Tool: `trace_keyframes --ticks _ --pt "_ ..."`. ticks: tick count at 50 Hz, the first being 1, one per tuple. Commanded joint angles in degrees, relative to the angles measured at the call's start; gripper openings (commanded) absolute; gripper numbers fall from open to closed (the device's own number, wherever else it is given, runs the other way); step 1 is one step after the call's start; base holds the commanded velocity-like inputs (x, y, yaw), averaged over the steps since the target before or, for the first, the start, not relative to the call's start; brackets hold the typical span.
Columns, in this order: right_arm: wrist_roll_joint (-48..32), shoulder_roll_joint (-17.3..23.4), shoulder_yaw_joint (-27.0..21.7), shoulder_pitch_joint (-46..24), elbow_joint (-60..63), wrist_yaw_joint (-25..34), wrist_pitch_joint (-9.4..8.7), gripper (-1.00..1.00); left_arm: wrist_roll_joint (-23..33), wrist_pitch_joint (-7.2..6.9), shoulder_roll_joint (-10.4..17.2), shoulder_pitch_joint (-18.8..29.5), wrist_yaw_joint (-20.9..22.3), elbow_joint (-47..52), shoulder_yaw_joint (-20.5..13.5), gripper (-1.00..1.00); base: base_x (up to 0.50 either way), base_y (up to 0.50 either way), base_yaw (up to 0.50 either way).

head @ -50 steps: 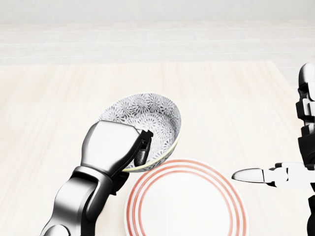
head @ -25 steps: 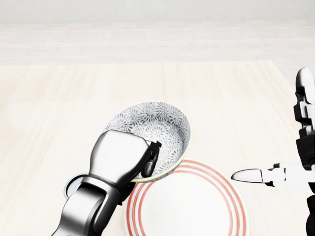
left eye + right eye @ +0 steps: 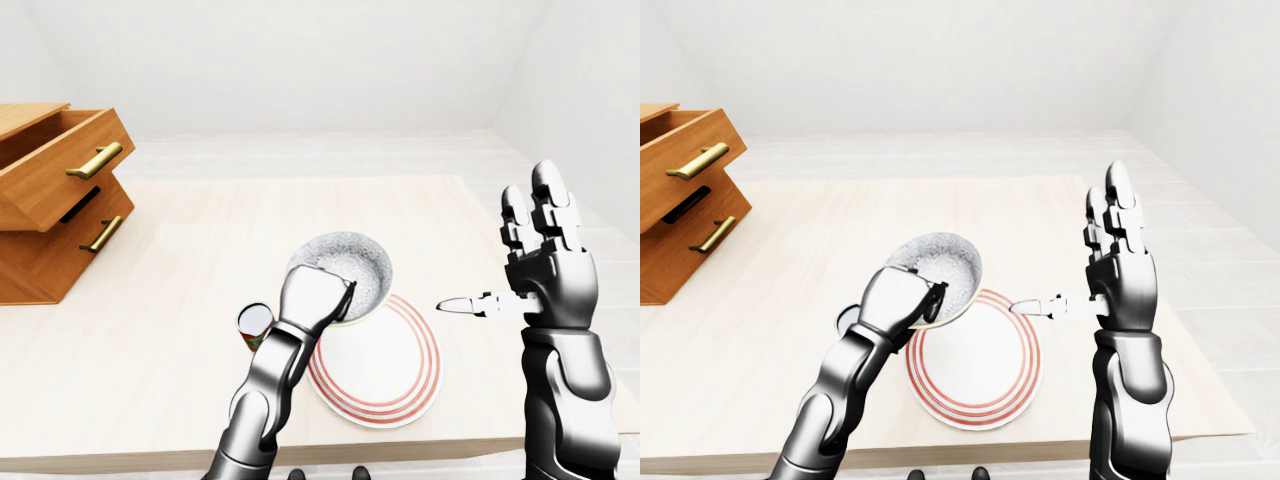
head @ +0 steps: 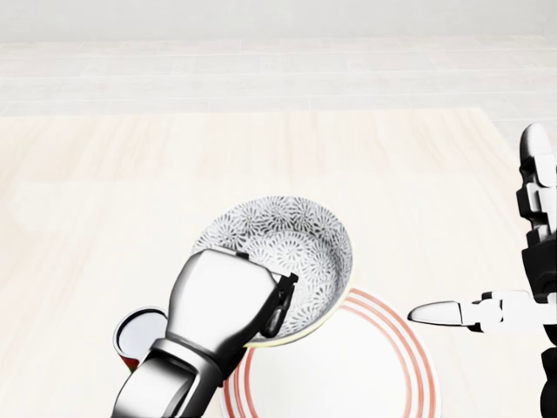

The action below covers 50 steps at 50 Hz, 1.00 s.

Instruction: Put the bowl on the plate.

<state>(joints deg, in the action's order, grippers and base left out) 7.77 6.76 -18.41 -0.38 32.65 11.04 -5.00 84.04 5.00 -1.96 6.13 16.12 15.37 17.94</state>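
One big pale table (image 3: 150,260) carries everything; a brown set of drawers (image 3: 50,200) sits at its left edge, with the top drawer pulled out; a white plate (image 4: 383,366) with red rings lies near the table's bottom edge; a grey patterned bowl (image 4: 287,235) tips over the plate's top-left rim, and I cannot tell if they touch; the left robot hand (image 4: 222,305) is clamped on the bowl's lower-left rim; the right robot hand (image 3: 548,275) is spread wide and holds nothing, just right of the plate; a small red can (image 4: 139,335) stands just left of the plate.

Pale wood table (image 3: 150,310), wooden drawer unit (image 3: 40,250) at left, brass handles (image 3: 95,160), top drawer (image 3: 55,180) open, white walls (image 3: 300,60)
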Motion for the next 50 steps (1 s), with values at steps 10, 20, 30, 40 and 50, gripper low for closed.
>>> trace_keyframes --ticks 10,20,30,40,50 --pt "0.1 -0.1 -0.4 0.5 -0.2 0.7 0.0 1.0 -0.8 0.0 -0.9 -3.0 -0.8 3.6 1.1 -1.0 0.0 0.0 0.0" --pt "0.1 0.1 -0.7 0.4 0.1 0.7 0.0 1.0 -0.8 0.0 -0.7 -3.2 -1.8 2.5 1.4 -1.0 0.0 0.0 0.0" --pt "-0.1 0.1 -0.7 0.4 0.3 0.7 0.0 1.0 -1.0 0.0 -0.7 -3.6 -3.0 1.0 1.8 -1.0 0.0 0.0 0.0" --pt "-0.3 0.0 -0.5 0.3 -1.0 0.8 0.0 1.0 -1.4 0.0 -0.9 -1.6 -4.8 -3.5 0.9 -1.0 0.0 0.0 0.0" --pt "-0.1 0.1 -0.5 0.2 -1.7 0.8 0.0 1.0 -1.5 0.0 -1.1 -1.9 -5.2 -4.5 1.2 -1.0 0.0 0.0 0.0"
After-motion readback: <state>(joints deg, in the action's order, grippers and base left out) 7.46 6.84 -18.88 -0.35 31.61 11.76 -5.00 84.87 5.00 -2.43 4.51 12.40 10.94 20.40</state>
